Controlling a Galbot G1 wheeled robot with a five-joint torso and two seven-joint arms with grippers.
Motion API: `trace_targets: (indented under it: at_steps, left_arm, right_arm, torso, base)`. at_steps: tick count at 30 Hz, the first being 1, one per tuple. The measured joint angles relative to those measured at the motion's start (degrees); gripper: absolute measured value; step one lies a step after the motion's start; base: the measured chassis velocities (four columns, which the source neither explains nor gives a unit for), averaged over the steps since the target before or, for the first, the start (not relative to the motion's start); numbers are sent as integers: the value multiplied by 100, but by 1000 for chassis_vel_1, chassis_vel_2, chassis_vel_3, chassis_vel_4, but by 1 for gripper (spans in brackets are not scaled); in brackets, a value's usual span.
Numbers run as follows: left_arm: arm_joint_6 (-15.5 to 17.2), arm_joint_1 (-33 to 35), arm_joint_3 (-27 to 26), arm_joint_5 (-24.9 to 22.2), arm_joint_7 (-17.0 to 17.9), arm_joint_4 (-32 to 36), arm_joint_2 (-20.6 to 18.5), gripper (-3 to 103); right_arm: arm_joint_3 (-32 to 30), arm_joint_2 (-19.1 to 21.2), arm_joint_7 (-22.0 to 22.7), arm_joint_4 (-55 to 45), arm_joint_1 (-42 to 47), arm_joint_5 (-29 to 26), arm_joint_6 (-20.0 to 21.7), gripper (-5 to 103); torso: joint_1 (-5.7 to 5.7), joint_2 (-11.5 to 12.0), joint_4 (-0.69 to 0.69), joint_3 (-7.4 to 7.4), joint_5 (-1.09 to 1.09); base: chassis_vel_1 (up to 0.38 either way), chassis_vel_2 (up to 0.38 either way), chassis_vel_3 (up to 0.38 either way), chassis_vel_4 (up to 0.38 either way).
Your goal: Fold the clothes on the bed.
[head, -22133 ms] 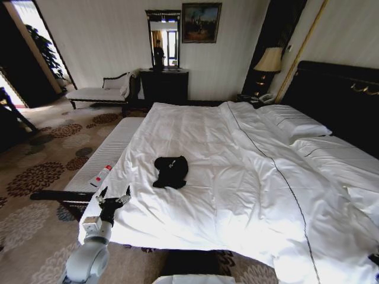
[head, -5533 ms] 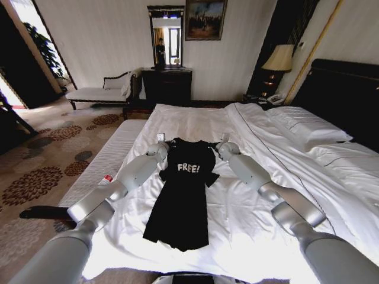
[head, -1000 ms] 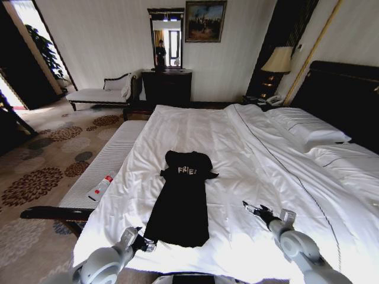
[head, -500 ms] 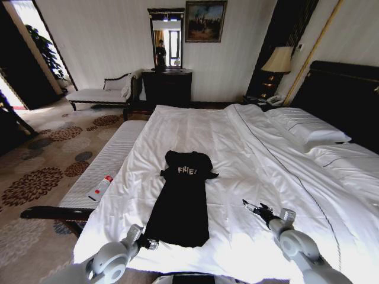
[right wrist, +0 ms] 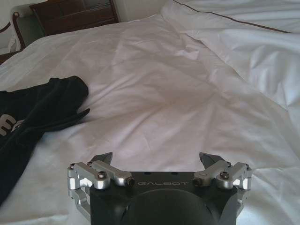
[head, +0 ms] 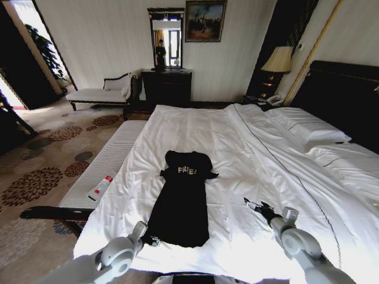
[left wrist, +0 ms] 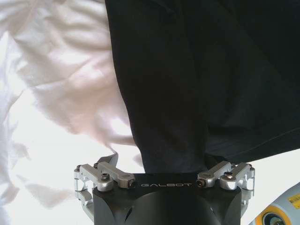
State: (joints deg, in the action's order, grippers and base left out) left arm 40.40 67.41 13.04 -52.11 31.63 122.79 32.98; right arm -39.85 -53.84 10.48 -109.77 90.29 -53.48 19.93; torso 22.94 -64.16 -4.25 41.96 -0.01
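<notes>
The clothes (head: 180,204), a black garment with white lettering on the chest, lie flat and lengthwise on the bed (head: 237,148). My left gripper (head: 153,241) is at the near left corner of the hem. In the left wrist view the left gripper (left wrist: 159,161) is open and the black fabric (left wrist: 187,84) lies between its fingers. My right gripper (head: 254,207) hovers low over the white sheet, to the right of the garment and apart from it. The right gripper (right wrist: 157,158) stands open with nothing in it, and the garment's sleeve (right wrist: 51,101) lies off to one side.
A white-cushioned bench (head: 98,163) runs along the bed's left side with a bottle (head: 100,186) on it. Pillows (head: 305,127) and a dark headboard (head: 346,97) are at the right. A lamp (head: 279,59) and a dark dresser (head: 166,86) stand by the far wall.
My left gripper has slid rightward along the bed's near edge up to the hem of the garment. The right gripper has moved far and opened, and the garment, crumpled before, now lies flat.
</notes>
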Motion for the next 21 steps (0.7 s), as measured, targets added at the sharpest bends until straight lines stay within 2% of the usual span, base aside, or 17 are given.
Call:
trace_targets:
  at_steps: [6,8,11,16,21]
  left_arm:
    - [92,189,-251,5,223,87,-155,100]
    - [100,269,-350,8,225,115,-211,100]
    - [110,676,-895,15,181,232,-431,100]
    - [93,1154,-1407,40,84,353,-685,100]
    - [53,1486,-1711,124,57,383,-717,100]
  right_arm:
    - [28,-38,7,17,-29,-20,11,100]
    - [29,-40,7,19,-36,-28,12,100]
    - [37,-51,9,23,-76,-48,13,100]
    - [72,-91,15,7,-104,-57,18,100]
    - [65,-117,15,-41,-43,-54,18,100]
  torso:
    - [0,0,-1,0,0]
    - [0,0,-1,0,-1]
    - [0,0,-1,0,0]
    - [0,0,0,0,0]
    - [0,0,0,0,0]
  base:
    - [0,0,0,0]
    - [0,0,0,0]
    - [0,0,0,0]
    - [0,0,0,0]
    - [0,0,0,0]
